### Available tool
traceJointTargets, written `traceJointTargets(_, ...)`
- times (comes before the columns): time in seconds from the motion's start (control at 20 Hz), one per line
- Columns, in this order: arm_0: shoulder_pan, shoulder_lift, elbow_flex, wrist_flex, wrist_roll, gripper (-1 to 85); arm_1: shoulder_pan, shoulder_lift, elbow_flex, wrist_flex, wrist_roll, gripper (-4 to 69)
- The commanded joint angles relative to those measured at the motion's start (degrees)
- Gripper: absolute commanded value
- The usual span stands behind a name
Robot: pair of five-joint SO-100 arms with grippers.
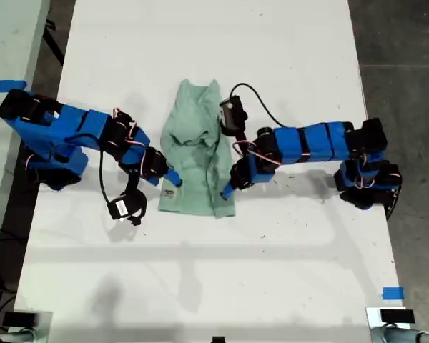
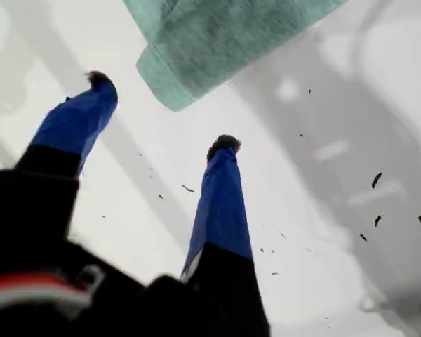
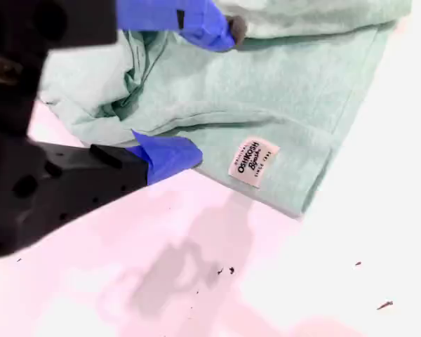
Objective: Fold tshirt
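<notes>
Exterior view, left to right: my second gripper [image 1: 173, 177] sits at the tshirt's [image 1: 196, 153] left edge near the label [image 3: 253, 161]. Its jaws are apart with nothing between them, one fingertip [image 3: 224, 28] over the fabric. The tshirt lies crumpled in a narrow strip mid-desk [image 1: 272, 271]. My first gripper [image 1: 226, 191] is at its lower right corner, jaws wide apart and holding nothing, the hem corner just beyond the tips. There is bare desk above and below the cloth, and blue tape [image 1: 392, 293] lower right.
</notes>
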Motion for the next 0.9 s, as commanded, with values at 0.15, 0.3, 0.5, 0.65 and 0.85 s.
traceJointTargets(0.15,2.4,-5.6,-0.4,-2.4,-1.6,25.5,-0.9,-3.3,-6.1,-1.9,1.9,31.6)
traceJointTargets(0.3,3.4,-9.6,-0.4,-3.4,-1.9,25.8,-0.6,-7.8,-8.7,-2.2,1.8,32.3)
traceJointTargets(0.5,4.1,-10.5,3.2,-8.3,-2.3,25.6,0.1,-11.8,-10.6,-2.5,1.8,32.2)
traceJointTargets(0.65,4.3,-12.7,4.9,-12.3,-2.0,25.3,0.4,-14.2,-10.6,-4.3,1.9,32.1)
traceJointTargets(0.85,5.0,-16.4,4.9,-17.3,-1.3,23.6,0.8,-18.8,-10.8,-6.2,2.3,31.5)
